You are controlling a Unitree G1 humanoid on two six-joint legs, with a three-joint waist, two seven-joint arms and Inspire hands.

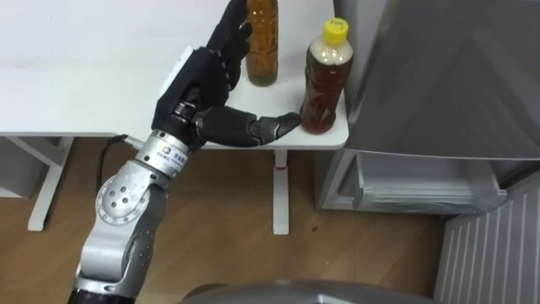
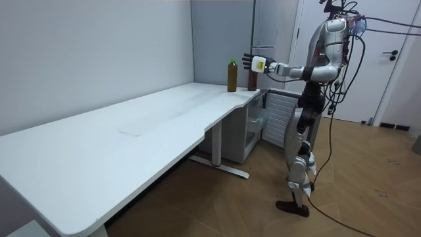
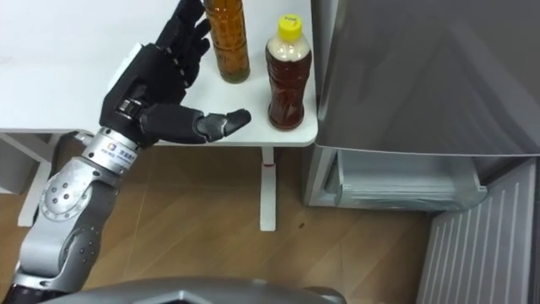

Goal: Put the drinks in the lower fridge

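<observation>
Two drinks stand at the corner of the white table (image 1: 84, 67). One is a short brown bottle with a yellow cap (image 1: 325, 84) (image 2: 252, 80), the other a taller amber bottle (image 1: 262, 42) (image 2: 231, 76) just behind it to the left. My left hand (image 1: 207, 84) (image 2: 253, 63) is open over the table edge. Its fingers point up beside the tall bottle, and the thumb stretches toward the foot of the yellow-capped bottle. It holds nothing. In the room view I stand upright at the table's end, left arm stretched out.
A grey fridge (image 1: 447, 67) stands right of the table corner, its upper door closed. Below it the lower compartment (image 1: 422, 186) (image 2: 263, 118) stands open, with a white ribbed panel (image 1: 489, 253) at the lower right. Wooden floor lies under the table.
</observation>
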